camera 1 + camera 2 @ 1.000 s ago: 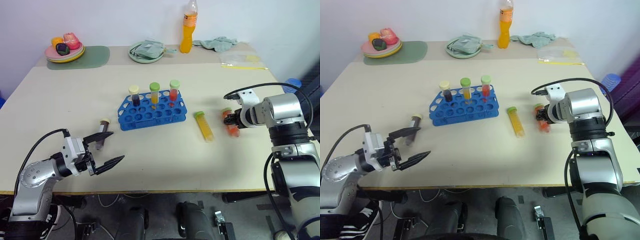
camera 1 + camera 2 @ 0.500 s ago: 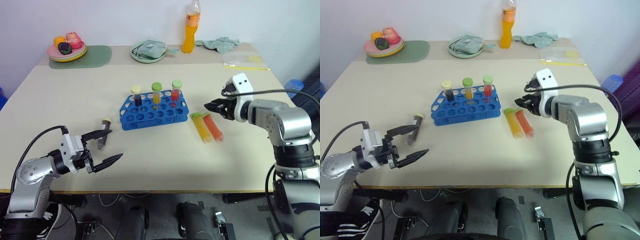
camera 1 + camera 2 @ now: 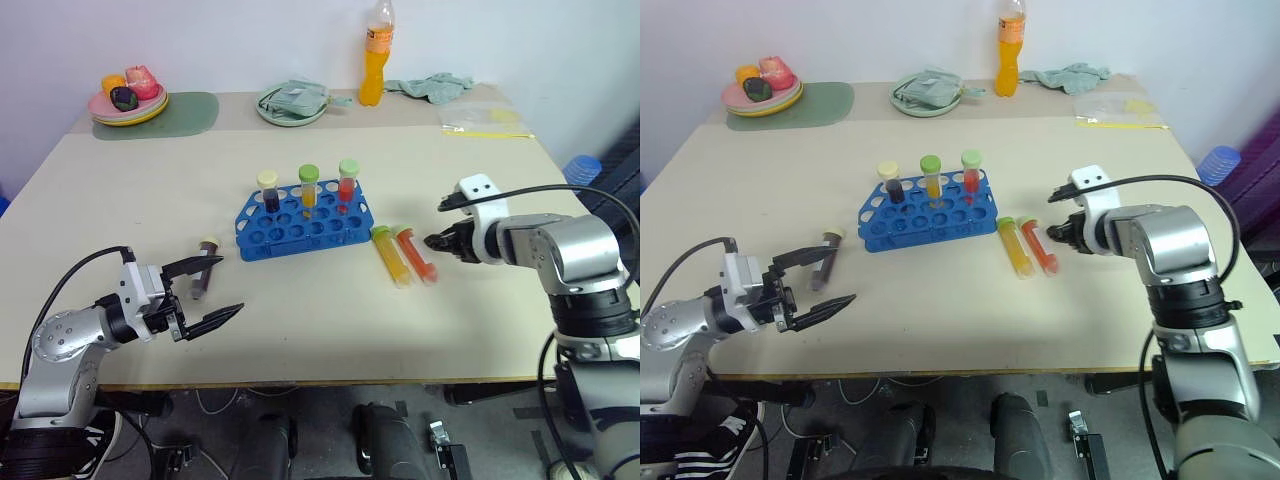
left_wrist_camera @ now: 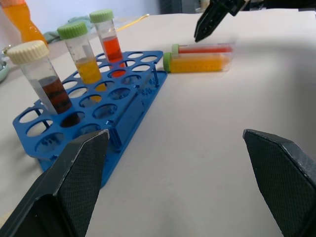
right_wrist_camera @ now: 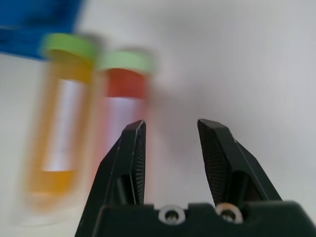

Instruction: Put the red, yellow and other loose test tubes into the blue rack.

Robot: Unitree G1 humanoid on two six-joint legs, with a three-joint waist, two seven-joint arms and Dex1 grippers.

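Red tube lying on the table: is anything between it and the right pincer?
Nothing visible. The right pincer hovers just beside the red tube, bare table between them. The yellow tube lies on its far side, toward the blue rack.

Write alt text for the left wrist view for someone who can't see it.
A blue rack on a pale table holds three upright test tubes: dark brown, yellow and red. Beyond it, a yellow tube and a red tube lie side by side, with the right gripper just above them. The left gripper's wide-open black fingers frame the foreground.
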